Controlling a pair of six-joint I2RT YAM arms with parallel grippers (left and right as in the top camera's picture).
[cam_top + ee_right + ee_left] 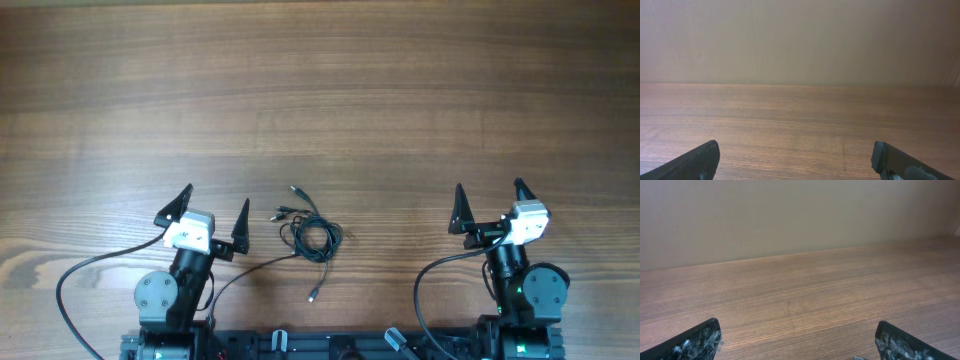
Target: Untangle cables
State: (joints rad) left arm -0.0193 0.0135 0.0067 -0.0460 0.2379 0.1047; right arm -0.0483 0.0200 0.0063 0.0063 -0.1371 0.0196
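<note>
Lying tangled on the wooden table [320, 90], the cables [310, 235] sit between the left gripper [216, 197] and right gripper [490, 186], each with its fingers spread apart.

From high above, we look straight down on the brown wood-grain table [320, 80], with both arms along the lower edge of the frame and the tabletop stretching away above them. In the left wrist view we sit low and close over the wood, facing forward across it toward a plain beige wall [790, 215]; the black fingertips [697, 342] of the left gripper [218, 194] frame the bottom corners. The right wrist view sits just as low and faces the same wall, its table edge level where the left one slants, between the fingertips [695, 162] of the right gripper [488, 184]. All three views share the tabletop ahead of the arms
</note>
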